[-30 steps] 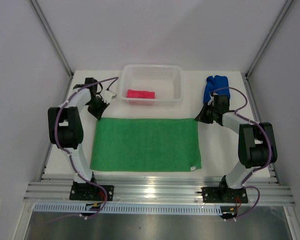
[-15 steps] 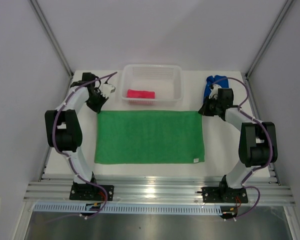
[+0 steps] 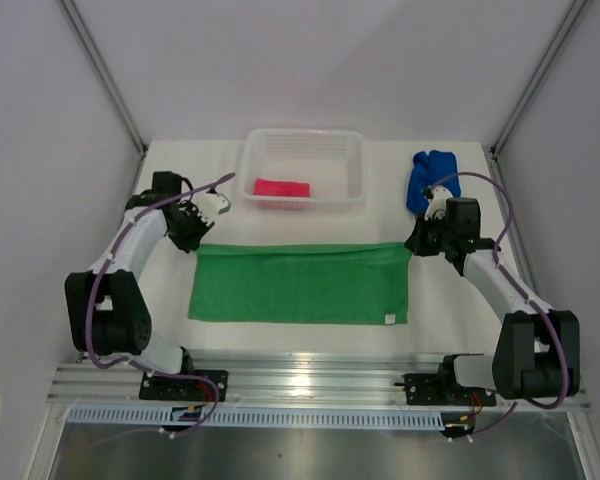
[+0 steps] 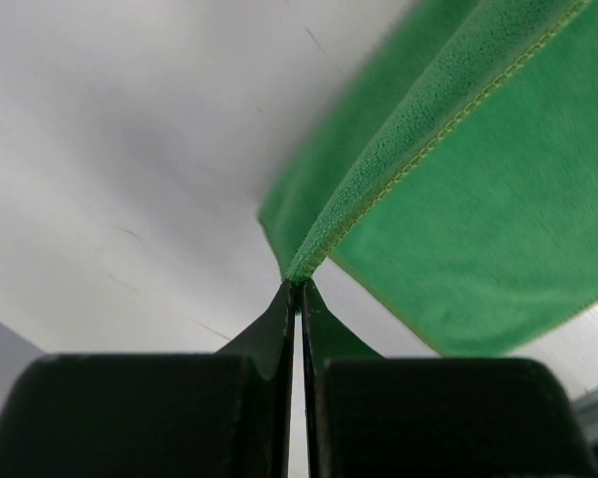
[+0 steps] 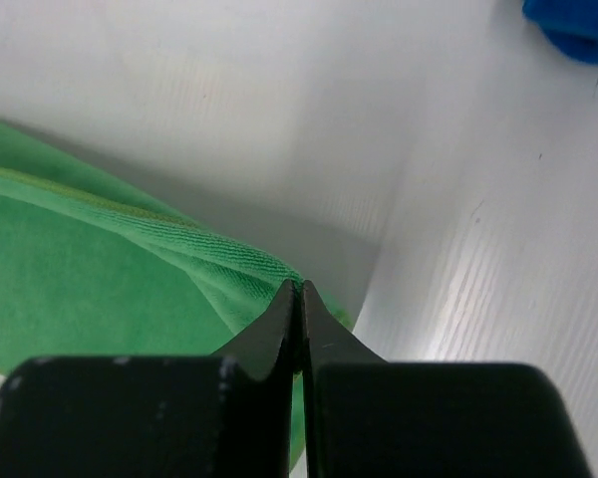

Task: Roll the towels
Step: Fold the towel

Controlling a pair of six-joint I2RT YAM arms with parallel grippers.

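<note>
The green towel (image 3: 300, 285) lies spread across the middle of the table, its far edge lifted and folding toward the near side. My left gripper (image 3: 197, 243) is shut on its far left corner (image 4: 309, 254). My right gripper (image 3: 411, 243) is shut on its far right corner (image 5: 269, 264). The pink towel (image 3: 281, 187) lies rolled inside the white basket (image 3: 352, 170). The blue towel (image 3: 429, 176) lies crumpled at the far right, beyond my right gripper, and shows at the top right of the right wrist view (image 5: 578, 25).
The white mesh basket stands at the far middle of the table, just beyond the green towel's lifted edge. Grey side walls and slanted frame bars close in the table left and right. A metal rail (image 3: 310, 380) runs along the near edge.
Both grippers have pulled the green towel's far edge toward the near side, so the towel now looks shorter front to back. Both arms have drawn back from the far end.
</note>
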